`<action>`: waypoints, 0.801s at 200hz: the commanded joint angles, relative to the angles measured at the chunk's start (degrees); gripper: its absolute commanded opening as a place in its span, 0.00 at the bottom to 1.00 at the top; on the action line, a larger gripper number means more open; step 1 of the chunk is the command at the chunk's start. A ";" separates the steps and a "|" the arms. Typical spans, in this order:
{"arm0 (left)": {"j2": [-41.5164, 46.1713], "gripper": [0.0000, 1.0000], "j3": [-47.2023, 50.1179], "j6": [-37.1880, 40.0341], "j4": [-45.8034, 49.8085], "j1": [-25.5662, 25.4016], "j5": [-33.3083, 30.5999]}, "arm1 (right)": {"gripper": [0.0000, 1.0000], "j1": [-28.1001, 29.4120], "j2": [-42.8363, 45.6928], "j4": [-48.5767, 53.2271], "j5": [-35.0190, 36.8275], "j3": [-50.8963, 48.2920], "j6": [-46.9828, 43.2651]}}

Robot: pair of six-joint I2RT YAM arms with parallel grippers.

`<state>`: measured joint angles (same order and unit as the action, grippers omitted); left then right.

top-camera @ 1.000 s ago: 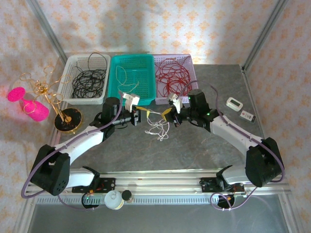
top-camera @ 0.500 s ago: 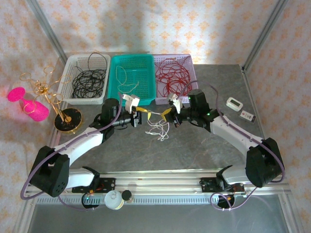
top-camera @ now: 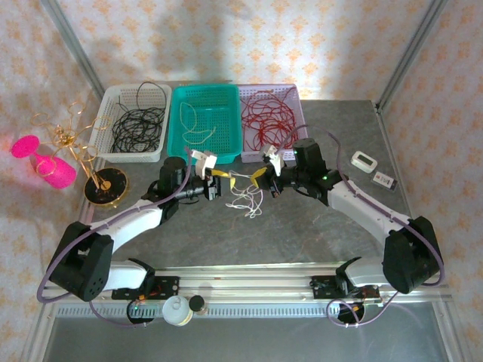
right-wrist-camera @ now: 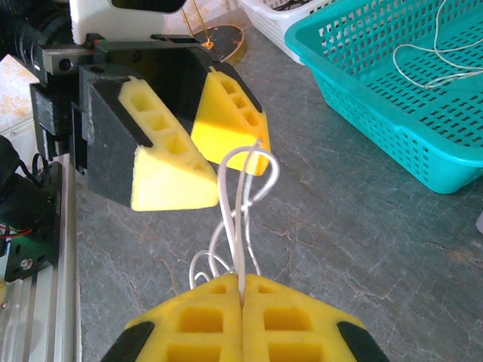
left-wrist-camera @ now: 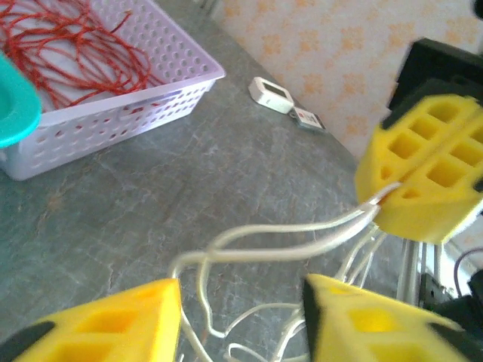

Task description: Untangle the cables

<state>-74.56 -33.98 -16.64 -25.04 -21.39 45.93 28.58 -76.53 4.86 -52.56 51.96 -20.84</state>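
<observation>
A tangle of white cable (top-camera: pixel 246 200) lies on the grey table between the two arms. My right gripper (top-camera: pixel 259 176) is shut on a loop of this white cable (right-wrist-camera: pixel 240 197), which rises from its closed yellow fingers (right-wrist-camera: pixel 204 320). My left gripper (top-camera: pixel 220 174) faces it, open. The cable's strands (left-wrist-camera: pixel 281 250) pass loosely between the left gripper's spread yellow fingers (left-wrist-camera: pixel 113 324) without being pinched. Black cables (top-camera: pixel 139 124) sit in the white basket, red cables (top-camera: pixel 267 121) in the lilac basket, and a pale cable (top-camera: pixel 198 130) in the teal basket.
The three baskets (top-camera: pixel 205 154) stand in a row at the back. A gold wire stand (top-camera: pixel 92 160) and pink objects (top-camera: pixel 44 162) are at the left. A small white device (top-camera: pixel 364 161) and a small tag (top-camera: pixel 386 179) lie at the right.
My left gripper has opened wider around the white cable, and its arm has shifted slightly. The right gripper stays shut on the cable in the same place.
</observation>
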 commanded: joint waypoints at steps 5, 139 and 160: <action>-1.37 0.50 0.25 1.31 -1.08 -0.26 -3.22 | 0.07 0.43 1.86 -1.79 -0.88 0.42 0.55; 16.85 0.00 0.31 1.99 13.02 -0.24 -13.58 | 0.25 0.27 -1.69 -9.43 37.45 -6.50 16.34; 19.89 0.00 -0.38 2.13 15.84 -0.31 -14.55 | 0.19 0.33 -2.01 -12.38 35.39 -9.42 19.50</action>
<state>-57.49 -33.91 -15.92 -14.72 -21.39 34.37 28.80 -78.13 -2.09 -20.29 45.25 -7.03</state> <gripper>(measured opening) 0.041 0.225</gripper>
